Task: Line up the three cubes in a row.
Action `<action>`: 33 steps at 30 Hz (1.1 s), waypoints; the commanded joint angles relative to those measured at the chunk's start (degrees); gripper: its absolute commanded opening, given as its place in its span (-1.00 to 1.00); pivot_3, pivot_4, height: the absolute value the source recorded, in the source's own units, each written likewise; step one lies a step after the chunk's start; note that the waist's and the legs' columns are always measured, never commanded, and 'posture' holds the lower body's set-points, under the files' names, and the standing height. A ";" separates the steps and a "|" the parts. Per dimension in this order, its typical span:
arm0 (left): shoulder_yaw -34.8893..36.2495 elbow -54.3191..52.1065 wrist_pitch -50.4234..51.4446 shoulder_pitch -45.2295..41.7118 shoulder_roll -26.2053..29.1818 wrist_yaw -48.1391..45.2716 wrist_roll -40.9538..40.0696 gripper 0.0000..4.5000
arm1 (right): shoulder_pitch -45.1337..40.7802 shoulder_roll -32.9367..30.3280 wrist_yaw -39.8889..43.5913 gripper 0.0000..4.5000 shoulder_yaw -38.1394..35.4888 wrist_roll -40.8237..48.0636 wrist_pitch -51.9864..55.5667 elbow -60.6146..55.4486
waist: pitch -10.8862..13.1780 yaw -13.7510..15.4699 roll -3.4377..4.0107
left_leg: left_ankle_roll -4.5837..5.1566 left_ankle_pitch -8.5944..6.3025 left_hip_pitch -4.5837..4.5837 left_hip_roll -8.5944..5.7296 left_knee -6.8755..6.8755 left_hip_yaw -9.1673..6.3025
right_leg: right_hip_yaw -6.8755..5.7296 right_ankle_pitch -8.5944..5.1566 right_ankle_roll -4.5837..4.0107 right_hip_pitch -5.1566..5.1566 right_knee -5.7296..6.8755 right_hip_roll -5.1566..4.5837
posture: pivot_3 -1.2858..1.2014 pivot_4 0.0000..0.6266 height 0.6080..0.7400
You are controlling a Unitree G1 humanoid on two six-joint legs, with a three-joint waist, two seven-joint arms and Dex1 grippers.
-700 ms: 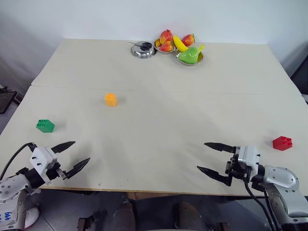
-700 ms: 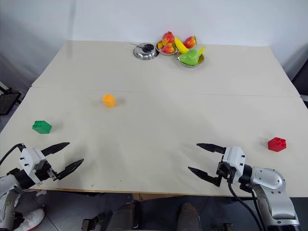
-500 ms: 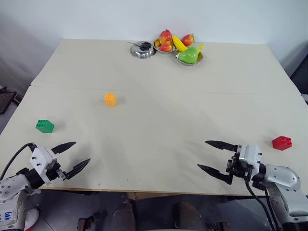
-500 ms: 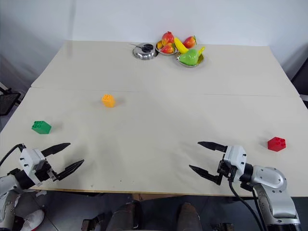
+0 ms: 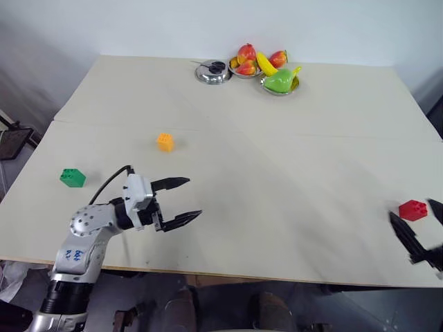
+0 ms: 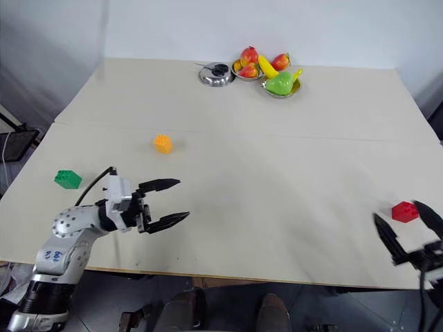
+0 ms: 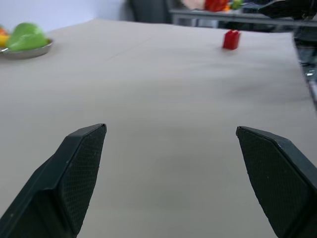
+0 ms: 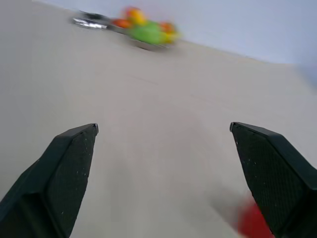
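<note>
At the far edge of your desk (image 5: pixel 332 124), three metal bowls (image 5: pixel 212 73) cluster: one holds a small dark object, the other two hold toy fruit (image 5: pixel 279 80). Your left pincer (image 5: pixel 184 200) is released above the desk, near the orange-yellow cube (image 5: pixel 165 142), with the green cube (image 5: pixel 72 178) farther left. Your right pincer (image 6: pixel 408 232) is released, beside the red cube (image 5: pixel 413 209).

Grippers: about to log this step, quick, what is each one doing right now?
Left gripper: open, holding nothing.
Right gripper: open, empty, beside the red cube.
</note>
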 commanded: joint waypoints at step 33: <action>-1.42 -4.90 -1.27 4.36 -3.36 5.30 3.26 1.00 | -35.03 -30.69 -27.06 0.91 15.83 -1.21 67.67 18.22 | -0.07 -0.01 0.27 | 0.39 -0.22 -0.17 -0.03 0.26 0.17 | 0.24 0.09 0.11 -0.10 -0.10 -0.01 | 0.03 -0.52 1.00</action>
